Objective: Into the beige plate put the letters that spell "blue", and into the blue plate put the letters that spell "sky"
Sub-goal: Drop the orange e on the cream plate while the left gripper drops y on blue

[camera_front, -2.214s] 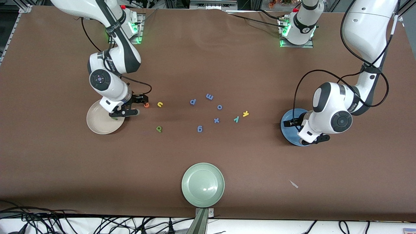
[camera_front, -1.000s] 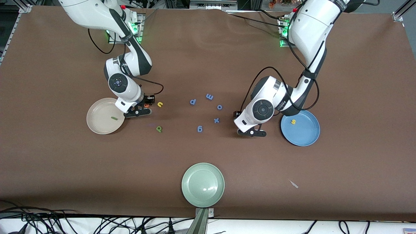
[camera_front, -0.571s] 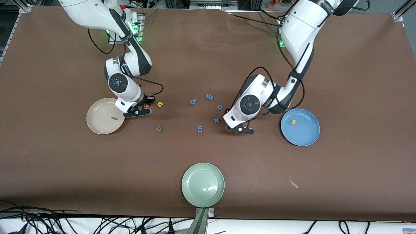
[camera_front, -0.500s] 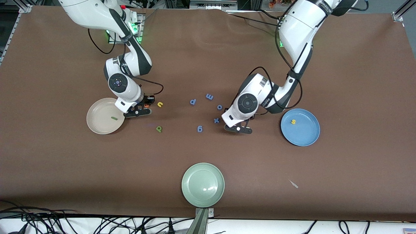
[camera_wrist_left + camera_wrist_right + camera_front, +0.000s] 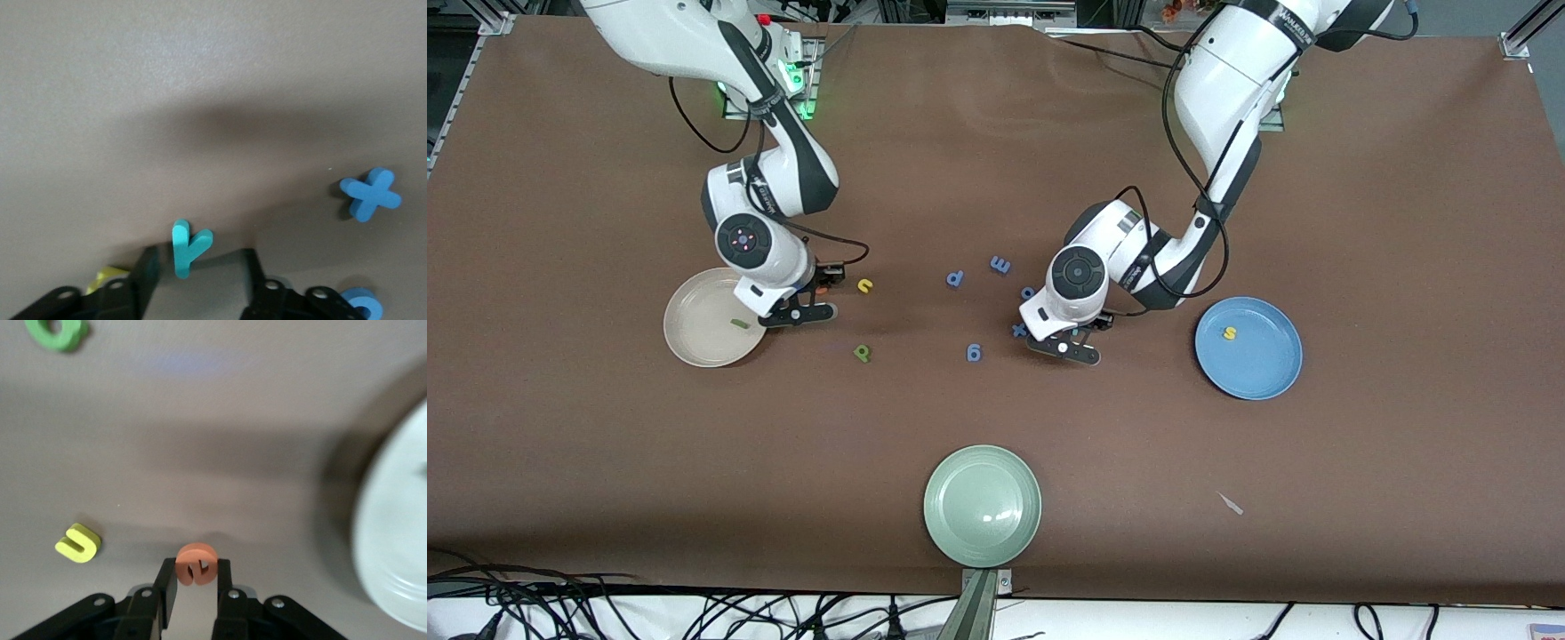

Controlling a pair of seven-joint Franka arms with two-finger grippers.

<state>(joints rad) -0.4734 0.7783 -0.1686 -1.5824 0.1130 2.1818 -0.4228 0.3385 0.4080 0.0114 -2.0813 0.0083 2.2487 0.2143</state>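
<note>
My right gripper [image 5: 195, 568] is shut on the orange e [image 5: 195, 561], beside the beige plate [image 5: 694, 342], which holds the green l [image 5: 737, 324]. The yellow u [image 5: 863, 285] and green b [image 5: 862, 353] lie on the table nearby. My left gripper [image 5: 199, 255] is down at mid-table, its jaws open on either side of the teal y [image 5: 187, 245] without touching it. The yellow k [image 5: 107, 276] peeks out beside one finger. The yellow s [image 5: 1230, 334] lies in the blue plate [image 5: 1258, 373].
Blue-purple letters lie round the left gripper: an x [image 5: 370, 195] and an o [image 5: 363, 307] close by, and three more [image 5: 974, 353] [image 5: 955, 278] [image 5: 1000, 264] toward the middle. A pale green plate [image 5: 983, 524] sits at the table's near edge.
The left arm swung from the blue plate to the y and lowered, its jaws narrowing around the letter. The right gripper closed on the e and shifted slightly toward the beige plate.
</note>
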